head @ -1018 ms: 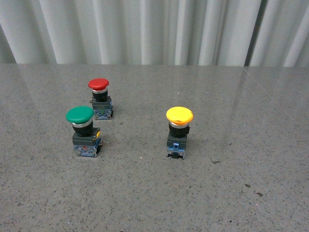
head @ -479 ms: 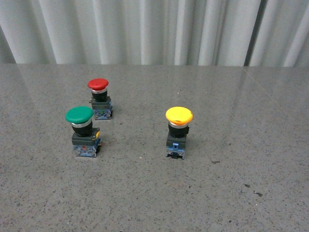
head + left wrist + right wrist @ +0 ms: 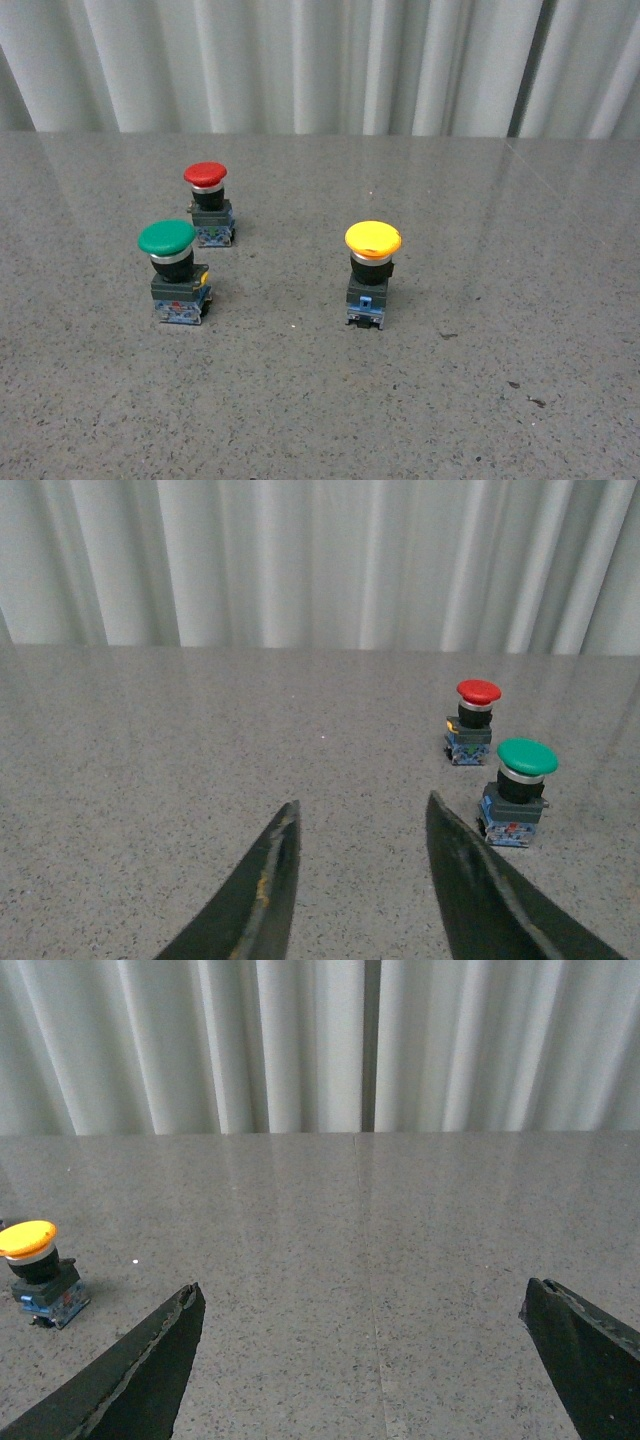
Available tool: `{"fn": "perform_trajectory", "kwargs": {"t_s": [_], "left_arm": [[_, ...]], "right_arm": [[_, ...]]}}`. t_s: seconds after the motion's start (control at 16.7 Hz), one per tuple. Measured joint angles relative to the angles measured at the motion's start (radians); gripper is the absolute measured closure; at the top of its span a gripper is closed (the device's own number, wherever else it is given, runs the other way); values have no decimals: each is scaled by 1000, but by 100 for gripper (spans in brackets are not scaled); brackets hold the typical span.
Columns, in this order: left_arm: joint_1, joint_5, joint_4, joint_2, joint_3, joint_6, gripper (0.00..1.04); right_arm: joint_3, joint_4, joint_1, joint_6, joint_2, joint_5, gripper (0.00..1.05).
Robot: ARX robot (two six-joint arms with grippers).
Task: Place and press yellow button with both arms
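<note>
Look first at the green button (image 3: pixel 175 275). It stands upright on the grey table (image 3: pixel 500 390), well to the left of the yellow button (image 3: pixel 370 272) and about level with it. The red button (image 3: pixel 208 205) is also left of the yellow button, but not as far left as the green one, and it sits further back. The yellow button stands upright with its wide cap on top and its blue-grey block on the table. Nothing touches it. Far behind the yellow button hangs a white curtain (image 3: pixel 300 60). Your left gripper (image 3: pixel 362 810) hangs over the table with its two black fingers partly spread. The gap is middling, and nothing is in it. Its camera shows you the green and red buttons ahead of it, apart from its fingers. From that view you cannot tell how far this gripper is from the yellow button. Your right gripper (image 3: pixel 362 1290) is spread very wide, and you can see only bare table between its fingers. It holds nothing. In its camera the yellow button sits ahead, out past one finger, apart from the gripper and not touching it.
</note>
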Motion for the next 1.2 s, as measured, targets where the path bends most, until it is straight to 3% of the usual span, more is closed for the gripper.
{"fn": "perform_trajectory", "kwargs": {"t_s": [0.06,0.12,0.36,0.54,0.96,1.2], "left_arm": [[0,0,0,0,0,0,55],[0,0,0,0,0,0,41],[0,0,0,0,0,0,5],[0,0,0,0,0,0,7],[0,0,0,0,0,0,7],[0,0,0,0,0,0,7]], "right_arm": [[0,34,3,11,19,-9,6],[19,183,47,25,152,8,6],[244,631,244,26,730,50,6],[510,703,416,27,1151,64,6],[695,680,525,23,1472,85,7],[723,614,525,27,1585,101,48]]}}
